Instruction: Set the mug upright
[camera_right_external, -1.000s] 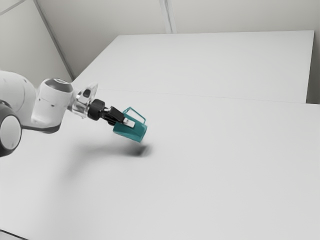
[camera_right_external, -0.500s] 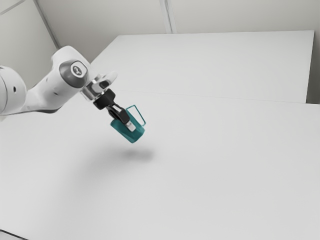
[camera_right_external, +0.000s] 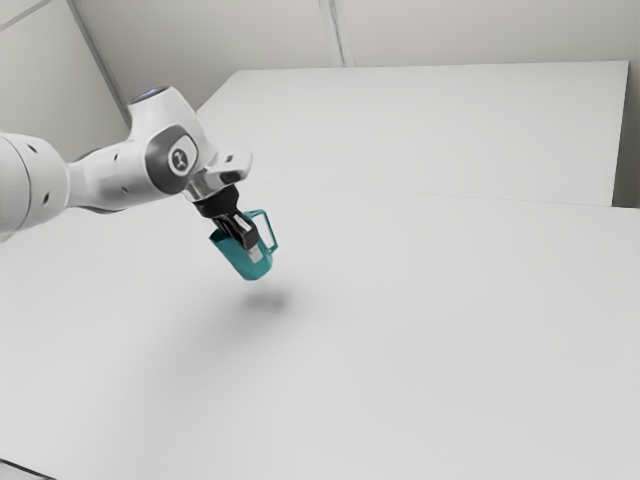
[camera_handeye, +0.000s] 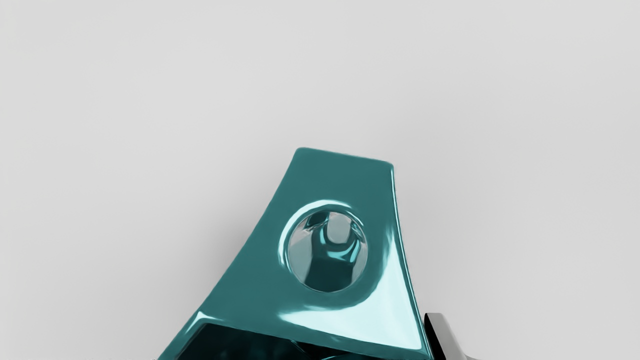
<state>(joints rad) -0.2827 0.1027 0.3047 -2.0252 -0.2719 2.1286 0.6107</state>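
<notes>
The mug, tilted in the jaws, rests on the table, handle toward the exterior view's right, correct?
Not on the table: the exterior view shows the mug above it, its shadow separate beneath. Tilted in the jaws, handle toward that view's right: correct.

Side view from farther back, wrist view close, mug (camera_right_external: 238, 259) shared

From where I sit at the controls, I can't read any text, label, number or brand. The closest is a small round emblem (camera_right_external: 181, 161) on the white arm (camera_right_external: 125, 178), and its mark is too small for me to make out.
</notes>
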